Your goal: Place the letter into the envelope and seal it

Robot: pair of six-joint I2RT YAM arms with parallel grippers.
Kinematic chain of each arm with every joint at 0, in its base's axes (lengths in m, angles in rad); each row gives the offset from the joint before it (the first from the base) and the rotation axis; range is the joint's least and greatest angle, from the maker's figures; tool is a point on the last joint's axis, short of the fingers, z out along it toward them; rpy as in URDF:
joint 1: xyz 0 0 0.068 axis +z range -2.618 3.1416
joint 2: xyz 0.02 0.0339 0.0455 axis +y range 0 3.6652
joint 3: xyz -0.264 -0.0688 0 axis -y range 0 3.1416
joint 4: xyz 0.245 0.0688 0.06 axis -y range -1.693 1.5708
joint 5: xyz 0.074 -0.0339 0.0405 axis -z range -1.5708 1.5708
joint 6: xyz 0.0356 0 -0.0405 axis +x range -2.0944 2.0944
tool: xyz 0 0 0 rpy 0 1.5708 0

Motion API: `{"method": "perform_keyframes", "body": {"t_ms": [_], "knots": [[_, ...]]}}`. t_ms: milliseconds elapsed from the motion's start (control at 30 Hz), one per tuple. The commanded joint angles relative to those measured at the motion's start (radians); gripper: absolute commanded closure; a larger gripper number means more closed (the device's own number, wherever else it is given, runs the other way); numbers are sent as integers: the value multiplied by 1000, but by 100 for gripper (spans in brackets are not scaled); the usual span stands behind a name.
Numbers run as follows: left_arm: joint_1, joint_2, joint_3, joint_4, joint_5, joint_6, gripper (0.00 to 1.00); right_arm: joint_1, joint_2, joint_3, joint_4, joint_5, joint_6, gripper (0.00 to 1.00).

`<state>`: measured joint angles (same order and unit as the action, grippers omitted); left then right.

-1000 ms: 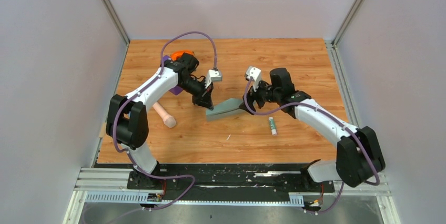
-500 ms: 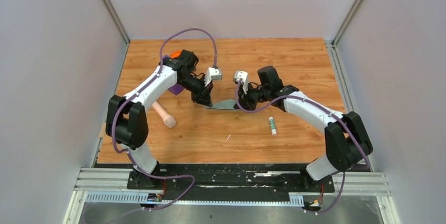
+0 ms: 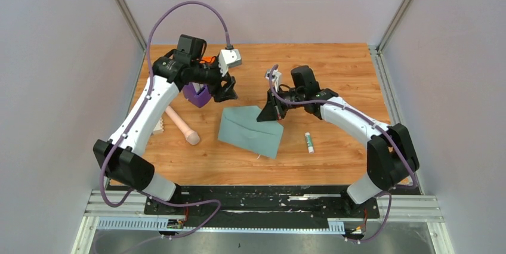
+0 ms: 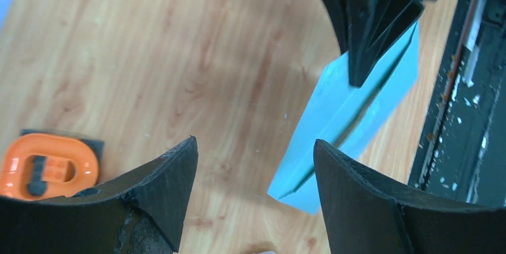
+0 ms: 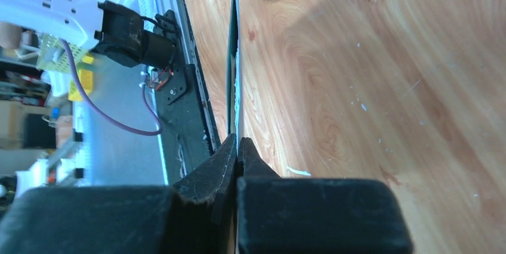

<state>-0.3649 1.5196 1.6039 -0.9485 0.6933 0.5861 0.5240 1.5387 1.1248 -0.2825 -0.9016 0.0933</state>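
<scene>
Under both arms, worktop (image 3: 334,69): wood-grain board, carrying everything below.
Envelope (image 3: 247,132): grey-teal, at mid-worktop, between the two arms and nearer the right one.
Envelope, axis: in the top view its long axis runs left to right, with the right end angled a little toward the near edge.
Envelope, hold: pinched at its far right corner. Whether the near edge rests on the worktop I cannot tell.
Top view only: the envelope's whole outline and its place among the other things.
Left wrist view only: the broad face of the envelope (image 4: 334,123) with a dark crease along its length, hanging from the black right fingers (image 4: 364,57) at its upper end.
Right wrist view only: the envelope (image 5: 232,57) edge-on, a thin line running straight away from the tips.
Right fingers (image 5: 221,167): pressed together on the envelope's edge.
Left fingers (image 4: 170,170): spread wide, nothing between them, above the worktop just beyond the far left corner of the envelope and apart from it.
Cylinder (image 3: 182,126): pinkish, lying left of the envelope.
Purple holder (image 3: 197,95): below the left wrist.
Orange clamp (image 4: 51,167): ring-shaped, on a dark base, seen plainly only from the left wrist.
Glue stick (image 3: 309,142): lying right of the envelope, near but not touching it.
</scene>
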Motion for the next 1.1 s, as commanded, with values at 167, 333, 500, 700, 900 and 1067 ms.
{"method": "perform_keyframes", "body": {"t_ms": [167, 333, 500, 700, 900, 1067], "knots": [[6, -38, -84, 95, -51, -114, 20, -72, 186, -71, 164, 153, 238, 95], [6, -53, -120, 96, -38, -110, 20, -97, 259, -43, 113, 296, 217, 70], [6, -58, -135, 96, -46, -101, 20, -88, 226, 34, -61, 532, 159, 41], [6, -66, -150, 96, -51, -93, 20, -78, 111, -21, -256, 892, 127, 27], [6, -74, -170, 99, -51, -87, 20, -78, 113, -134, -354, 948, 178, 25], [6, -93, -177, 95, -42, -85, 20, -79, 132, -141, -354, 924, 203, 24]]}}
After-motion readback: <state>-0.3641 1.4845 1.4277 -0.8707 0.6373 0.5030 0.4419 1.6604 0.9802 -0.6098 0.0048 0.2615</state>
